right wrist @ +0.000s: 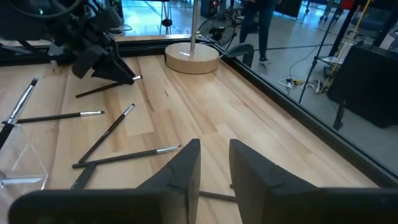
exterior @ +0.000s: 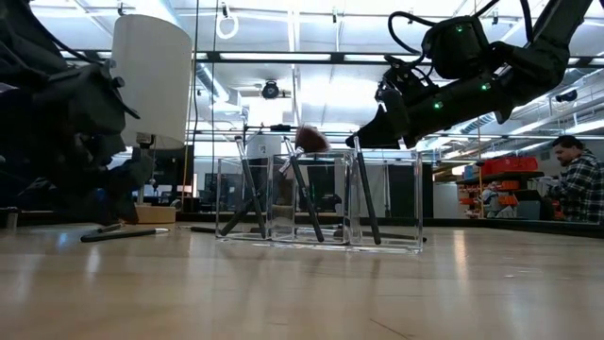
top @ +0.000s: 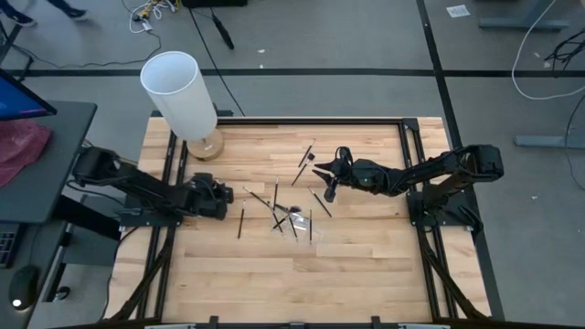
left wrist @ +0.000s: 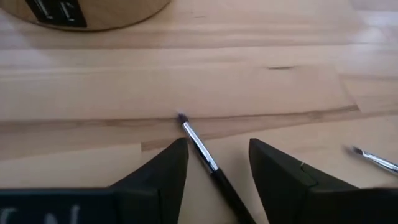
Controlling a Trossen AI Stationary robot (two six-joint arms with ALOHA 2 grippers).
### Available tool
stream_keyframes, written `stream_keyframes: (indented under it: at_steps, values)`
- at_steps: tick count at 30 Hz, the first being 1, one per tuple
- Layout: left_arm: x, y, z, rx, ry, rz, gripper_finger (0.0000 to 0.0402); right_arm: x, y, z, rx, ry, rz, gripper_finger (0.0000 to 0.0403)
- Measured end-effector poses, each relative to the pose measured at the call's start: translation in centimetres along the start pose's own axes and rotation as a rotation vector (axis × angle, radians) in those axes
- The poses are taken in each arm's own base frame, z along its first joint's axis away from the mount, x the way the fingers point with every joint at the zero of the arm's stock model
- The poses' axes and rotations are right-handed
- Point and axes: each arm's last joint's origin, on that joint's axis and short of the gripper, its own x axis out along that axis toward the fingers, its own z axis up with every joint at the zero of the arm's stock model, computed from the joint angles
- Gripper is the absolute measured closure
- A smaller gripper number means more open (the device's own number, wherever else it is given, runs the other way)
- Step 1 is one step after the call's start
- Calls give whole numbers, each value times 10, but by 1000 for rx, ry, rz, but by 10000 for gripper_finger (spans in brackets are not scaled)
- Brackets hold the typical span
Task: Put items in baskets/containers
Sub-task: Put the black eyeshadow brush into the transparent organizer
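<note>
My left gripper is open and low over the table's left middle. Its fingers stand on either side of a thin black brush lying flat, dark tip pointing away. My right gripper hangs above the table, right of centre, with a narrow gap between its fingers and nothing in it. The clear plastic holder stands mid-table with several brushes leaning inside, one with a fluffy brown head. More brushes lie loose on the wood.
A tall white cylinder on a round wooden base stands at the far left of the table. Loose brushes lie near the far middle and below the right gripper. Black frame rails border the tabletop. A person is in the room behind.
</note>
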Motion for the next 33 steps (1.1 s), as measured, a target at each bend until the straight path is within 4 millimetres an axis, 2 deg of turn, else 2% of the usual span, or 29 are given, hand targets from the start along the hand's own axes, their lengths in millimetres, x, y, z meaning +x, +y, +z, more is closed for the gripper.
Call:
stream_keyframes:
  at_steps: [13, 18, 24, 28, 33]
  values:
    - [3, -1, -10, 70, -36, -9, 386, 0, 0, -1, -40, 12, 1, 317]
    - [3, -2, -10, 71, -38, -12, 389, -2, 0, 1, -67, 15, 2, 317]
    - [0, -8, -7, 56, -17, -78, 392, -16, -4, 10, -95, 54, 3, 317]
    - [-8, -24, 0, 57, 61, -170, 396, -25, -7, 15, -100, 75, 5, 317]
    - [-15, -53, 16, 134, 23, -284, 400, -27, -6, 14, -104, 95, 53, 317]
